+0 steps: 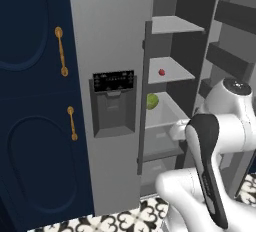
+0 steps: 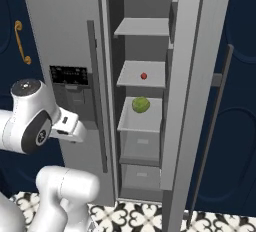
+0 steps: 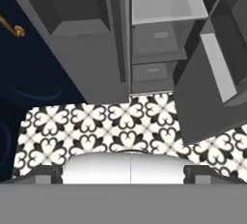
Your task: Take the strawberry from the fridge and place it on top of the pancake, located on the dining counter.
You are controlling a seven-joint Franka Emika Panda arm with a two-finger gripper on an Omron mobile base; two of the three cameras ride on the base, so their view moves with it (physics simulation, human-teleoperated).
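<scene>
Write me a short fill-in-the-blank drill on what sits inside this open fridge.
1. The strawberry rests on the shelf directly ____ the one that holds the green fruit.
2. The fridge has its right-hand door ____.
3. The dark dispenser panel sits on the fridge's ____ door.
4. The handles on the navy cabinets are ____ in colour.

Missing words: above; open; left; gold

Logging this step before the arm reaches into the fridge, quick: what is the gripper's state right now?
Gripper: open and holding nothing; its two dark fingertips sit far apart, aimed down at the black-and-white patterned floor tiles.
</scene>
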